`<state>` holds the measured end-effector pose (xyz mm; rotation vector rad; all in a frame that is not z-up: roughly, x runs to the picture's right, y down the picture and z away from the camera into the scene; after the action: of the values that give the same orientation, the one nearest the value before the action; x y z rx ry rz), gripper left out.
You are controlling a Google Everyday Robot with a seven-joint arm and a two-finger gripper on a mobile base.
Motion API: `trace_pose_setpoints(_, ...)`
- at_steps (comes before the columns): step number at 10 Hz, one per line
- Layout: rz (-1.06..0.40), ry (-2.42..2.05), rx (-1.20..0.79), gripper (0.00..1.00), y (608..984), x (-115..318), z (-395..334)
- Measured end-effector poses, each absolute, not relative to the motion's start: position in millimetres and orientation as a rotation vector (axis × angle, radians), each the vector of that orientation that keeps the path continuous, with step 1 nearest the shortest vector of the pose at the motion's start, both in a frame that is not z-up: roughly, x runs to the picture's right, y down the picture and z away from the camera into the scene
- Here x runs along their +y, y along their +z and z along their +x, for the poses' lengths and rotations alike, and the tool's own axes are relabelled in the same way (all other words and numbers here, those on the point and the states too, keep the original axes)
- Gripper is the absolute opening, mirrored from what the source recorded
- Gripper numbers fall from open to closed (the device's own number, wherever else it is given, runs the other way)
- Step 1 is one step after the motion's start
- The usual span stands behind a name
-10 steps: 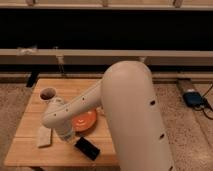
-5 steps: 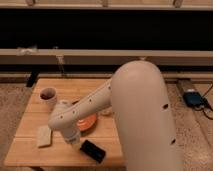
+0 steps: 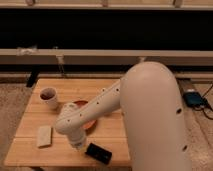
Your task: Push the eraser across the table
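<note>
The eraser point(image 3: 98, 153), a small flat black block, lies near the front edge of the light-wood table point(image 3: 30, 120), right of centre. My white arm reaches down over the table. The gripper point(image 3: 78, 144) points downward just left of the eraser, close to it or touching it. An orange plate point(image 3: 91, 123) is partly hidden behind the arm.
A pale beige block point(image 3: 44, 136) lies at the front left. A cup with dark contents point(image 3: 48, 96) stands at the back left. A blue object point(image 3: 194, 98) lies on the floor at the right. A dark wall with a rail runs behind the table.
The arm has swung forward and right over the table, and the gripper has stayed at about the same height beside the eraser. The eraser has shifted slightly toward the front right.
</note>
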<state>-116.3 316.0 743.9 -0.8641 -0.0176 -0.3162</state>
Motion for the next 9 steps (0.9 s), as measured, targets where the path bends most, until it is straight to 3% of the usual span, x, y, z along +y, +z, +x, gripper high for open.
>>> trace_pose_setpoints(9,-0.873,-0.209,0.068,0.00,739.4,322.3,-51.7)
